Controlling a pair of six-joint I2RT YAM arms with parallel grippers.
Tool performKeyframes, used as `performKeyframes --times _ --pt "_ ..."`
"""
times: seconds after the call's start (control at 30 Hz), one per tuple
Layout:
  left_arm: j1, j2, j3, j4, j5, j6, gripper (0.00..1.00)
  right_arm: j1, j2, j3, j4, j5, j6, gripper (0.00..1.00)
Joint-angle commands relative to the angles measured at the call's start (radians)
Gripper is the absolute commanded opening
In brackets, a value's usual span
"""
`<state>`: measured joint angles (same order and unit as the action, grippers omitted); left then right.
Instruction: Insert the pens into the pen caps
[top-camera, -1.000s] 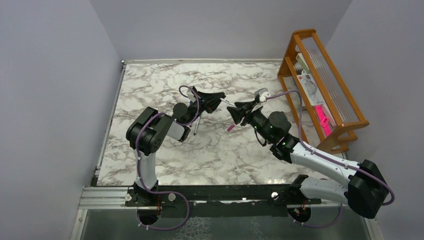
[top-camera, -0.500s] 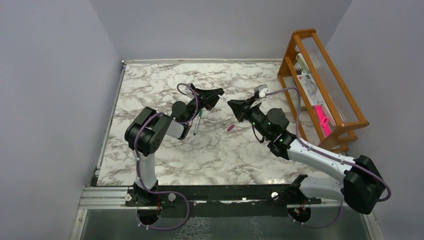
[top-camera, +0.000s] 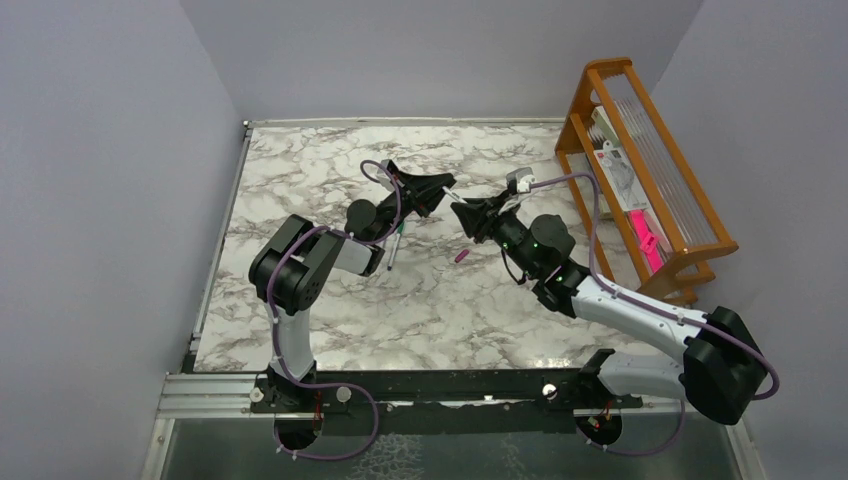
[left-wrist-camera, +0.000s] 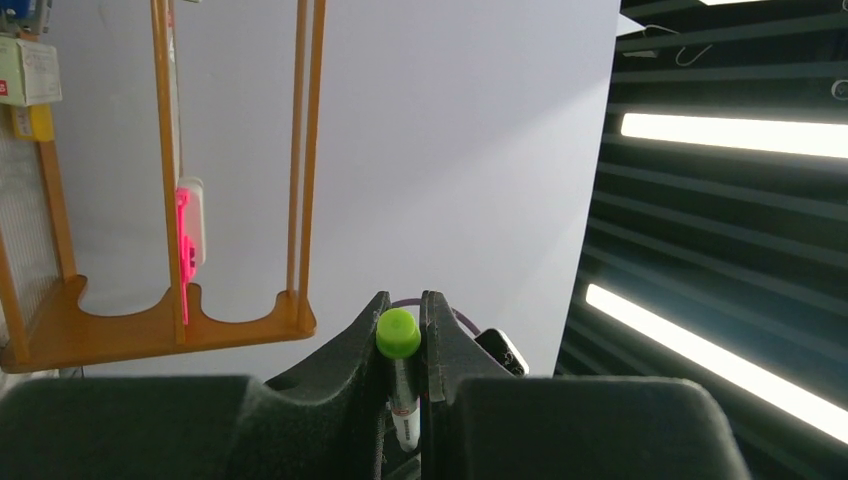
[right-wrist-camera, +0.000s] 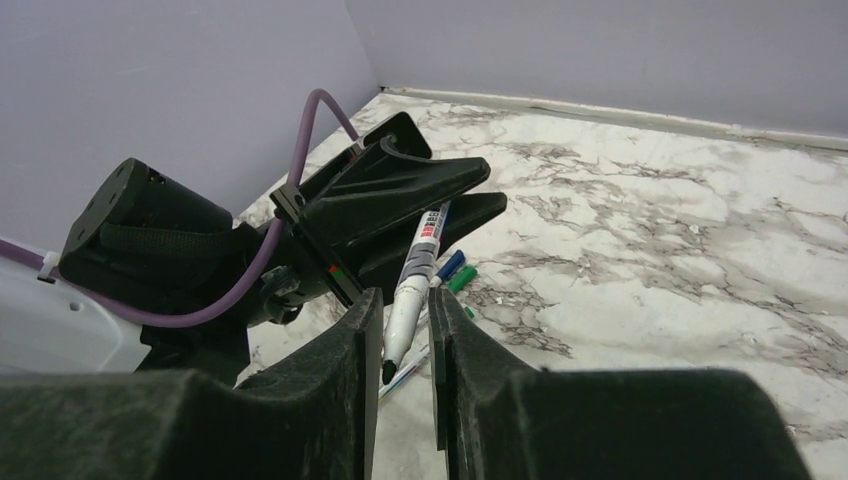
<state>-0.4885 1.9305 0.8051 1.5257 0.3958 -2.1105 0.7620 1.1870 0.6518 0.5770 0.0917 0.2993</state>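
Marbled worktop (top-camera: 330, 300) from above: left tool (top-camera: 441, 192) clamped on a held pen (top-camera: 450, 201), up off mid-worktop, its free end at the right tool (top-camera: 461, 214). We see a magenta cap (top-camera: 461, 256) lying just below them, a loose pen (top-camera: 393, 246) beside the left arm, a wooden rack (top-camera: 697, 252) far right.

Left wrist: fingers squeeze the held pen near its green end; barrel print unreadable.

Right wrist: jaws apart either side of the pen's dark tip, contact unclear. Red-black label too small to read. A blue piece (right-wrist-camera: 450, 266) and green piece (right-wrist-camera: 462, 278) lie on the worktop beyond.
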Motion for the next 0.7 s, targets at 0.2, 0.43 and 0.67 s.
performKeyframes --times 0.2,0.43,0.67 --pt "-0.011 -0.031 0.022 0.198 0.022 -0.515 0.00 -0.004 0.024 0.043 0.054 -0.029 0.018 0.14" --pt "-0.013 -0.018 0.023 0.207 0.025 -0.513 0.00 -0.006 0.018 0.048 0.062 -0.021 -0.010 0.24" --pt "-0.017 -0.008 0.020 0.215 0.025 -0.516 0.00 -0.014 0.016 0.044 0.066 -0.023 0.003 0.14"
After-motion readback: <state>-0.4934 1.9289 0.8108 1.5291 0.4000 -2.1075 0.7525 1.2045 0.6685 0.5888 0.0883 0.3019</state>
